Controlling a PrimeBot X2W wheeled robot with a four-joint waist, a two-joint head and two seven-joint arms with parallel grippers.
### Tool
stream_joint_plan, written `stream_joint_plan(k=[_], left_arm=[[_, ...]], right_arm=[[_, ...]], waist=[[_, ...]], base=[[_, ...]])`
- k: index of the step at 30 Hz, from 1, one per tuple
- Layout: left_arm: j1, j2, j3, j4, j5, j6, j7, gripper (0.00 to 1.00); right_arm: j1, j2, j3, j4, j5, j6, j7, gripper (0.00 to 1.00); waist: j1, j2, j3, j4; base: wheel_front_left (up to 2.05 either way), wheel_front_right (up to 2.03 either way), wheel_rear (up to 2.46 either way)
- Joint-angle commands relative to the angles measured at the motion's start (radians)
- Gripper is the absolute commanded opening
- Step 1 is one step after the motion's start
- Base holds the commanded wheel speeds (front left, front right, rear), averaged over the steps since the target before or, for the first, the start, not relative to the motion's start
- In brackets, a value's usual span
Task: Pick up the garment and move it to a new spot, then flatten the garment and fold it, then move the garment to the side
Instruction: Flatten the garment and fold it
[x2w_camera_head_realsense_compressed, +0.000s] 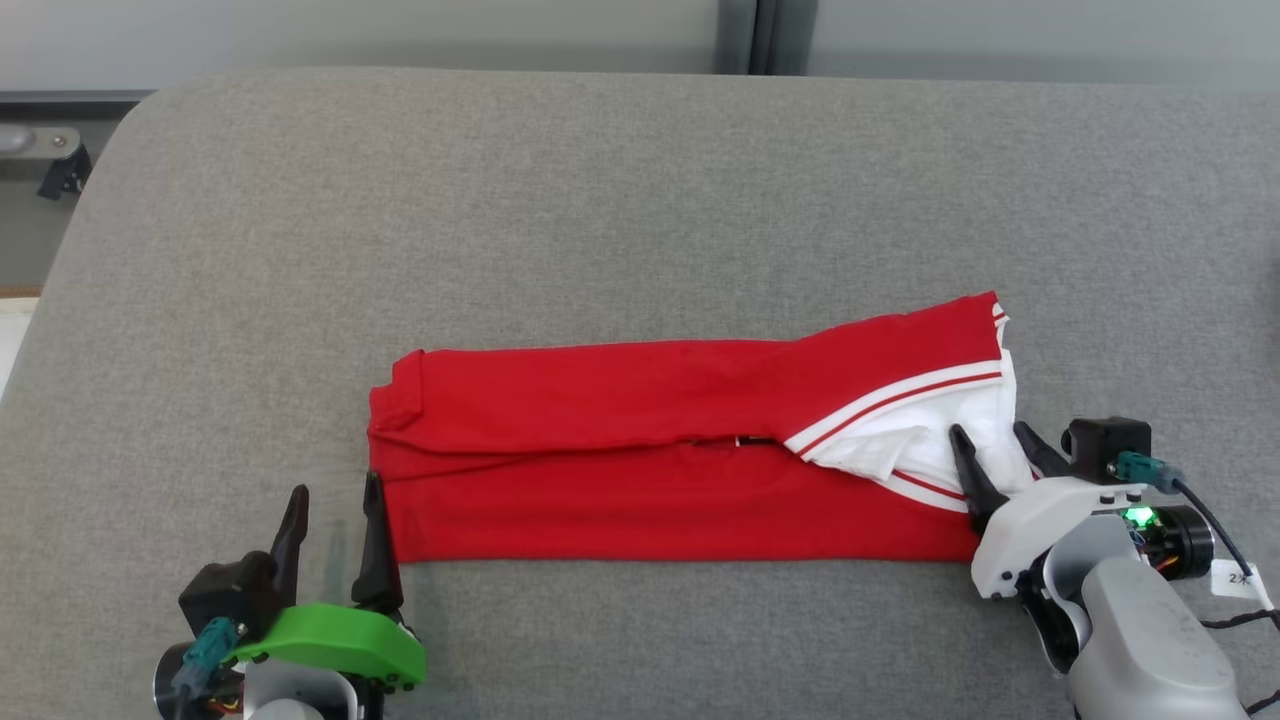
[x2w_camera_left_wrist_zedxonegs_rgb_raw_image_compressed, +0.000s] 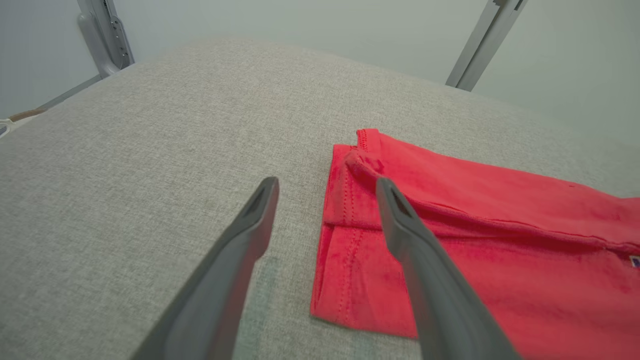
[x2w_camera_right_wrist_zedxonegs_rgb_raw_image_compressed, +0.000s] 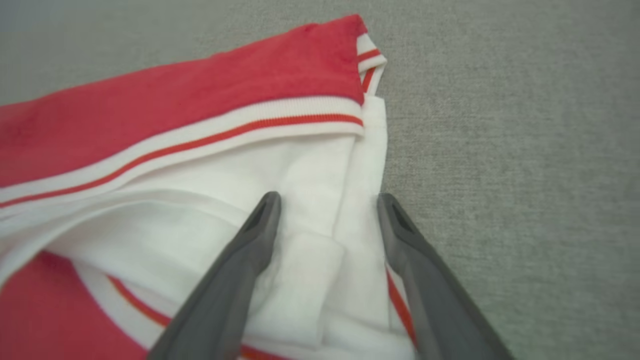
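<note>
**Folded garment on table, both hands open**

The garment (x2w_camera_head_realsense_compressed: 660, 470) is seen folded into a long red band that lies flat in the near half of the table (x2w_camera_head_realsense_compressed: 640, 180), running from left to right. Its stitched red hem is turned toward the table's left edge. At the end toward the right edge, white cloth and white ribbing with a thin red stripe are exposed. The far half of the grey table is left bare.

The left hand (x2w_camera_head_realsense_compressed: 335, 485) is placed at the garment's near left corner. Its fingers are spread wide and nothing is held between them. In the left wrist view, one finger of this hand (x2w_camera_left_wrist_zedxonegs_rgb_raw_image_compressed: 326, 182) is seen over bare table and the other over the hemmed end of the garment (x2w_camera_left_wrist_zedxonegs_rgb_raw_image_compressed: 500, 225). Whether that finger touches the cloth cannot be told.

The right hand (x2w_camera_head_realsense_compressed: 988, 430) is placed at the garment's right end. Its fingers are likewise spread wide. In the right wrist view, the hand (x2w_camera_right_wrist_zedxonegs_rgb_raw_image_compressed: 328, 197) is seen above the white part of the garment (x2w_camera_right_wrist_zedxonegs_rgb_raw_image_compressed: 175, 110), with white cloth lying between the fingers but not pinched. Contact between the fingertips and the cloth cannot be judged.
</note>
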Motion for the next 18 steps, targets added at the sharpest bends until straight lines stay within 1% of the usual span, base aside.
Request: stream_joint_plan(k=[1,2,3,4,5,8,11,15,18], left_arm=[[-0.004,0.003,0.0,0.002,0.0,0.002,0.0,1.0],[0.001,0.003,0.0,0.006,0.001,0.002,0.0,1.0],[0.004,0.003,-0.003,0.009,0.0,0.002,0.0,1.0],[0.005,0.003,-0.005,0.012,0.002,0.001,0.0,1.0],[0.005,0.003,-0.007,0.013,0.003,0.002,0.0,1.0],[-0.002,0.003,-0.009,0.015,0.003,0.003,0.0,1.0],[-0.004,0.003,-0.009,0.013,0.008,0.003,0.0,1.0],[0.005,0.003,-0.016,0.012,0.009,0.0,0.0,1.0],[0.016,0.003,-0.028,0.012,0.006,-0.003,0.0,1.0]], right_arm=[[0.041,0.002,-0.011,0.06,-0.015,-0.003,0.017,1.0],[0.042,0.004,-0.023,0.08,-0.023,-0.004,0.016,1.0],[0.042,0.007,-0.03,0.098,-0.034,-0.004,0.014,0.47],[0.039,0.011,-0.031,0.111,-0.039,-0.004,0.011,0.05],[0.034,0.014,-0.033,0.122,-0.035,-0.005,0.007,0.0],[0.002,0.023,-0.038,0.139,-0.022,-0.004,-0.018,0.0],[-0.034,0.019,-0.074,0.143,0.004,-0.005,-0.056,0.0],[-0.068,-0.018,-0.147,0.12,0.001,-0.006,-0.105,0.0],[-0.076,-0.042,-0.22,0.076,-0.024,-0.003,-0.121,0.0]], waist=[[0.0,0.0,-0.003,-0.008],[0.0,0.0,-0.004,-0.013],[0.0,0.0,-0.005,-0.017],[0.0,0.0,-0.006,-0.022],[0.0,0.0,-0.007,-0.025],[0.0,0.0,-0.006,-0.039],[0.0,0.0,-0.008,-0.055],[0.0,0.0,-0.018,-0.079],[0.0,0.0,-0.025,-0.099]], base=[[0.0,0.0,0.0],[0.0,0.0,0.0],[0.0,0.0,0.0],[0.0,0.0,0.0],[0.0,0.0,0.0],[0.0,0.0,0.0],[0.0,0.0,0.0],[0.0,0.0,0.0],[0.0,0.0,0.0]])
